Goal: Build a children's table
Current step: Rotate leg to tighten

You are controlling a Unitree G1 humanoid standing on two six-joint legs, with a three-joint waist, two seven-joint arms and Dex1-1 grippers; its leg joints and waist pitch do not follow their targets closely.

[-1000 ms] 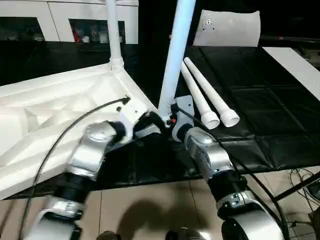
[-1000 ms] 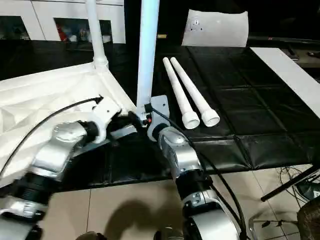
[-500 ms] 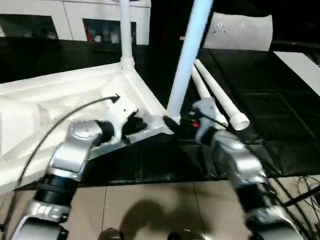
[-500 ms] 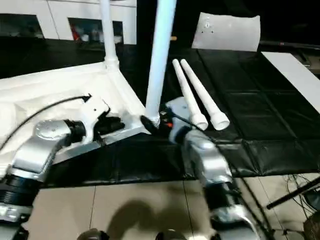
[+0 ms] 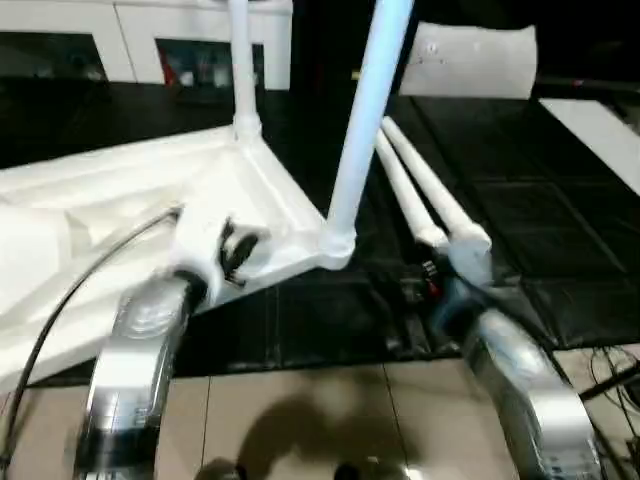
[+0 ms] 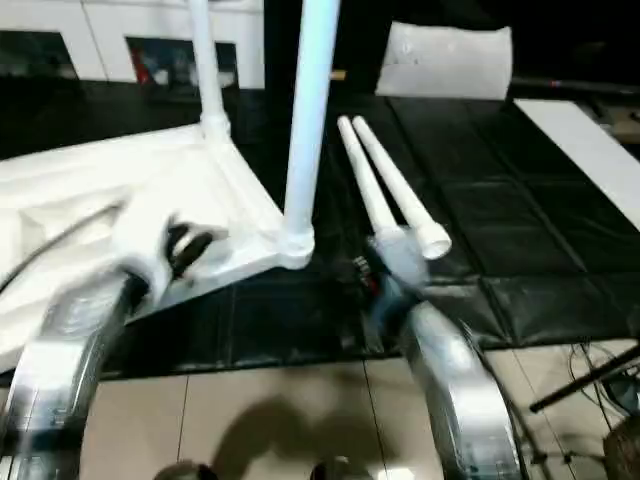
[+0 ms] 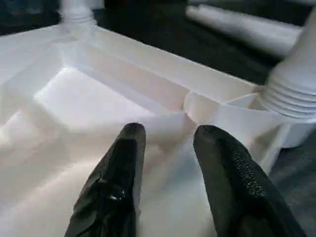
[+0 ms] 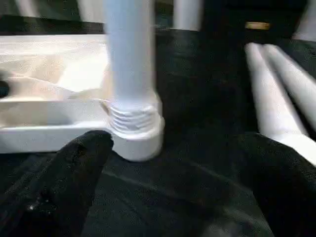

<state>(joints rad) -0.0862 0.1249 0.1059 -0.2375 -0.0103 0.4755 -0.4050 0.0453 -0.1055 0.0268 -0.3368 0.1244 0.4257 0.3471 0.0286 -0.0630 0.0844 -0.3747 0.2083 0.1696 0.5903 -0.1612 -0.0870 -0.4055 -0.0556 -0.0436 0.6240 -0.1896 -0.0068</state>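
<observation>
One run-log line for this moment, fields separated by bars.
two legs upright in corner sockets | two spare legs lying on black mat | left end effector open over table underside | right end effector open near socket

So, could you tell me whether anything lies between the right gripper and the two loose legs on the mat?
Nothing visible does. The right gripper is open over bare black mat, with the two loose legs lying just beyond it.
</observation>
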